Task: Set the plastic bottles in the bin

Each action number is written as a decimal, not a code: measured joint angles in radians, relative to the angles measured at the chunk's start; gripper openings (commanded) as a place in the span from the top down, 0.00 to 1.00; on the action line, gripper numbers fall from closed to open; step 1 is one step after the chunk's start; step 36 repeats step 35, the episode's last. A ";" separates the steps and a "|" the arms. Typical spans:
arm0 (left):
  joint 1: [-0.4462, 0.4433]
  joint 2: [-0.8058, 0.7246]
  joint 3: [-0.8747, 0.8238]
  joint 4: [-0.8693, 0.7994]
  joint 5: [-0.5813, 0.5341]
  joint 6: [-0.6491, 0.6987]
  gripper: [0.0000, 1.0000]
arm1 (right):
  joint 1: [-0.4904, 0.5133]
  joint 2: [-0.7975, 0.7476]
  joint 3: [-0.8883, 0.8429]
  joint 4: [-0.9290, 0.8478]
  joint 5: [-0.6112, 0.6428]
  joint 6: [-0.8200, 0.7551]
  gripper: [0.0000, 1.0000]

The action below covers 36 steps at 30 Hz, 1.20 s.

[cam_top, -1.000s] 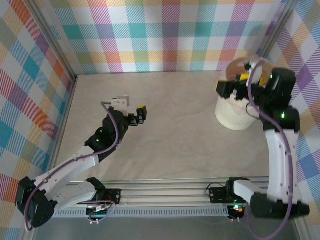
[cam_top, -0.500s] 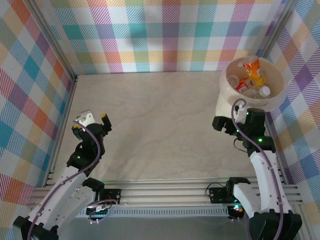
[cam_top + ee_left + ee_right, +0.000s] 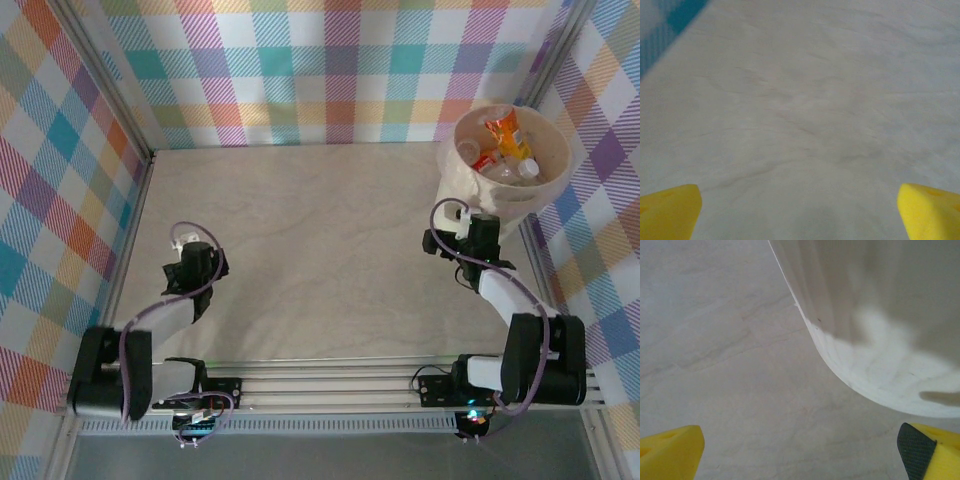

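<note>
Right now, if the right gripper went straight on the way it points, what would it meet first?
Probably the bin, its lower wall just ahead and slightly right of the open right gripper. Depth is unclear; it may touch the table at the bin's foot first.

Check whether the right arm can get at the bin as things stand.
Probably yes. The right gripper, open and holding nothing, sits low over the table right beside the bin, and nothing visible stands between them.
</note>
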 measured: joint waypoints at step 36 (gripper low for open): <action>0.001 0.287 -0.002 0.502 0.193 0.097 0.00 | 0.037 0.246 -0.177 0.678 -0.056 -0.054 0.00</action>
